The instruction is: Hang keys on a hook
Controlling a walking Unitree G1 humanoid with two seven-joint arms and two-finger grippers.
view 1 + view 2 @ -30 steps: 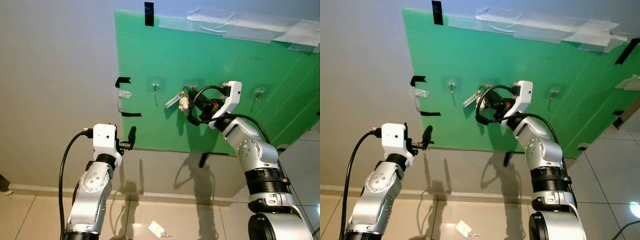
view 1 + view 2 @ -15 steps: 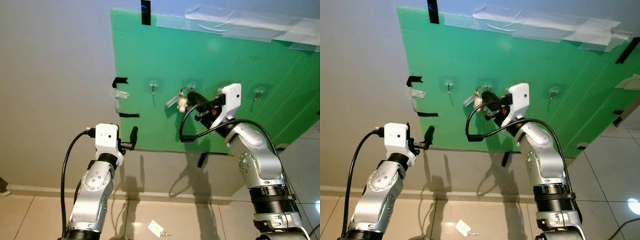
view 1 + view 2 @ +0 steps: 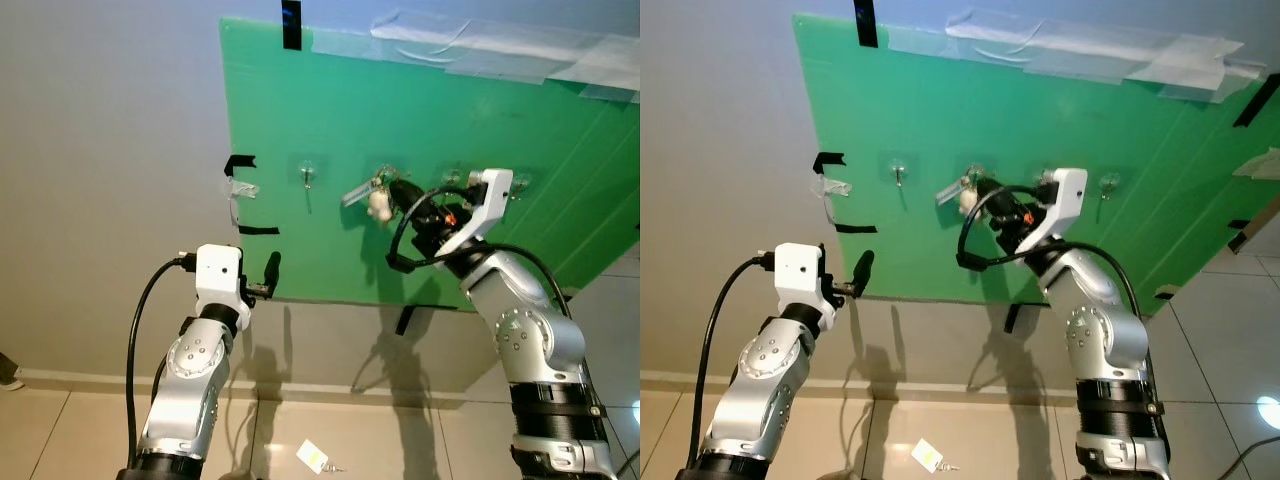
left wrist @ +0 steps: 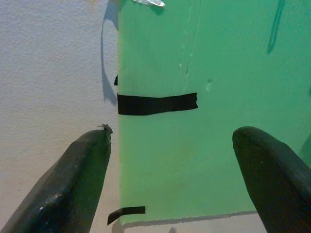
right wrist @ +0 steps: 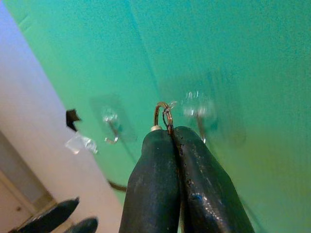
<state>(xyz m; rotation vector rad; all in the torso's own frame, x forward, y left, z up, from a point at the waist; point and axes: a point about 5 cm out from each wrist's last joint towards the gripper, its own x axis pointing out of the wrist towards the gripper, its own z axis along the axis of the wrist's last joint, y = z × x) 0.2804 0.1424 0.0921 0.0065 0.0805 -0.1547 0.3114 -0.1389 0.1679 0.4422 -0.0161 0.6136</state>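
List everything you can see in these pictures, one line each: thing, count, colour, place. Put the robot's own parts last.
Flat green plastic board: one, green, taped to the grey wall.
Clear adhesive hooks: four visible, transparent, in a row across the board.
Metal key ring with keys and a white charm: one, silver and white, at the second hook from the left.
Black tape strips: several, black, on the board's edges.
Small white tag: one, white, on the tiled floor.
Left end effector: black, open, near the board's lower left corner.
Right end effector: black, shut on the key ring.
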